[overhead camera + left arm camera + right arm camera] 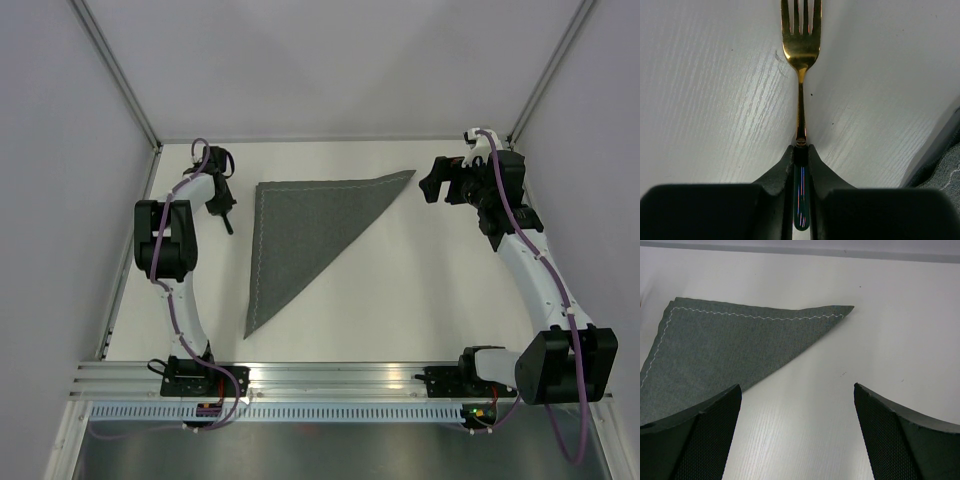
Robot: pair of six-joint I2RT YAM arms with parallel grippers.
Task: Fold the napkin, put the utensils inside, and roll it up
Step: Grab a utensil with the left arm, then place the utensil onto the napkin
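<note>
The napkin (300, 235), dark grey with a light stitched edge, lies folded into a triangle on the white table; its point also shows in the right wrist view (730, 345). Left of it, my left gripper (222, 205) is shut on a fork (801, 50) with a gold head and a dark handle. The jaws pinch the handle (800, 149) and the tines point away over the table. An edge of the napkin (945, 167) shows at that view's lower right. My right gripper (432, 182) hovers open beside the napkin's right tip, nothing between its fingers (797, 395).
White walls with metal frame posts (120, 70) enclose the table at back and sides. An aluminium rail (320, 375) carrying both arm bases runs along the near edge.
</note>
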